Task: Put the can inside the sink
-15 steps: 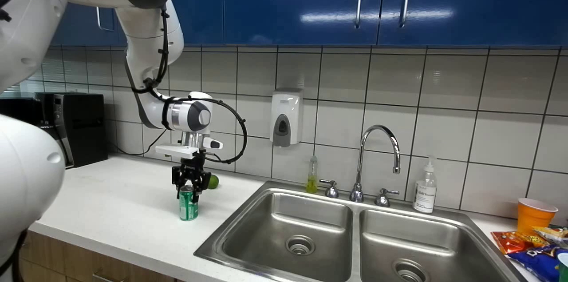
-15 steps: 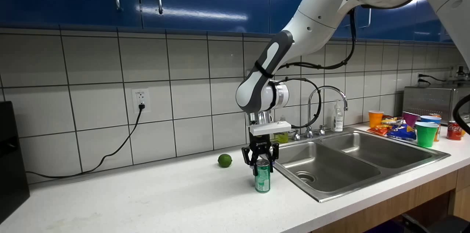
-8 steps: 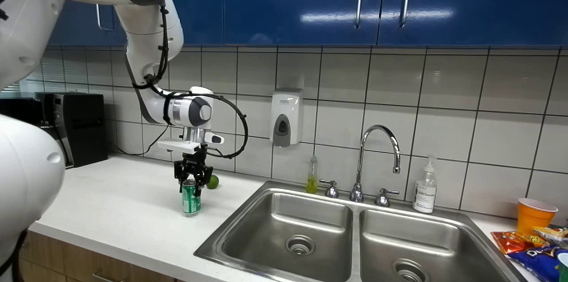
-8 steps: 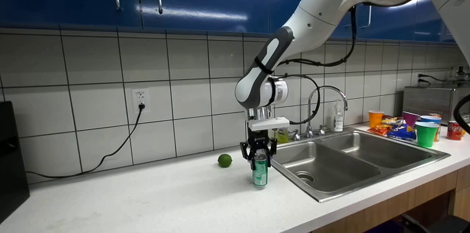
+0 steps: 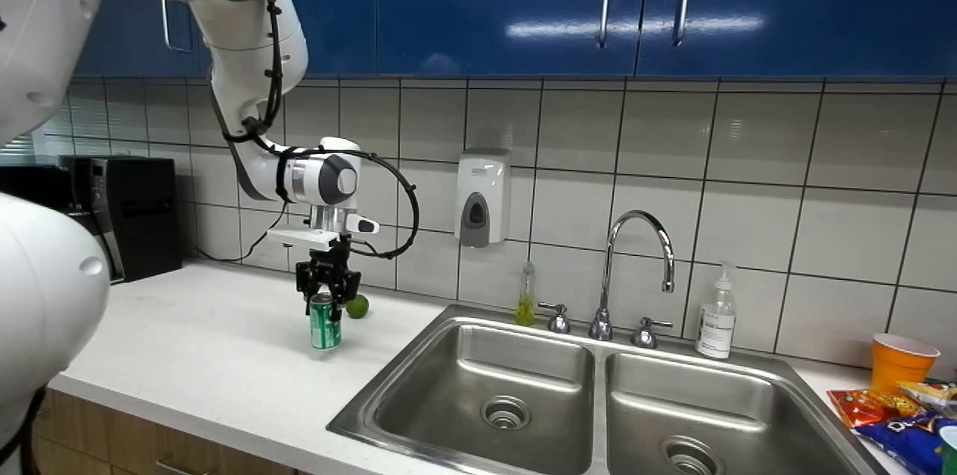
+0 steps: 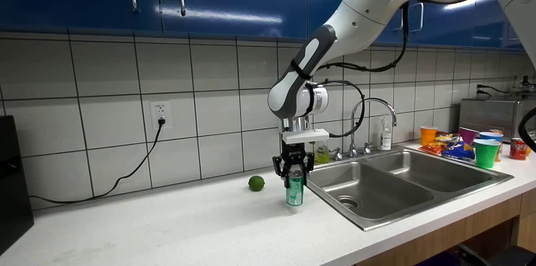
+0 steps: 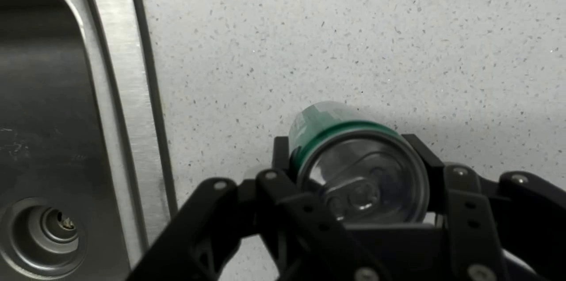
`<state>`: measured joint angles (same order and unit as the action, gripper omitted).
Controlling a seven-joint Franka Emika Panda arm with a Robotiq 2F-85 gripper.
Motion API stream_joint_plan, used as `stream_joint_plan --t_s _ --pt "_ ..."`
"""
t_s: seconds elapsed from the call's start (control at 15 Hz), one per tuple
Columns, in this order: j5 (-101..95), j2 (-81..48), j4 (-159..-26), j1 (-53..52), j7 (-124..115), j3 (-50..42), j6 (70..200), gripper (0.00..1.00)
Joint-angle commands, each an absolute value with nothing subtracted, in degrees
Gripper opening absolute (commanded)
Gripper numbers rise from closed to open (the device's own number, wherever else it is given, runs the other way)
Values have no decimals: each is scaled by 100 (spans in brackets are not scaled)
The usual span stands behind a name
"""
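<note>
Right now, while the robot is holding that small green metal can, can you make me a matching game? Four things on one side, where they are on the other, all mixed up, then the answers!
Things
1. Small green metal can
2. Small round green lime
3. Tall curved chrome faucet
4. White and grey box-shaped dispenser

Places
A. Resting on the white countertop
B. Fixed to the pale tiled wall
C. Held in the black two-fingered gripper
D. Standing at the back of the stainless steel double sink

Right pairs: 1-C, 2-A, 3-D, 4-B
</note>
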<state>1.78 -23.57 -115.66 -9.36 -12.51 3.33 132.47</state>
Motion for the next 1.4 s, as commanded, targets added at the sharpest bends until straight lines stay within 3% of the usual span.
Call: stream_joint_plan --t_s 0.0,1.33 --pt "82 -2024 -11699 -985 -1381 330 13074 38" --pt "251 -529 -12976 -1116 -1684 710 12905 38"
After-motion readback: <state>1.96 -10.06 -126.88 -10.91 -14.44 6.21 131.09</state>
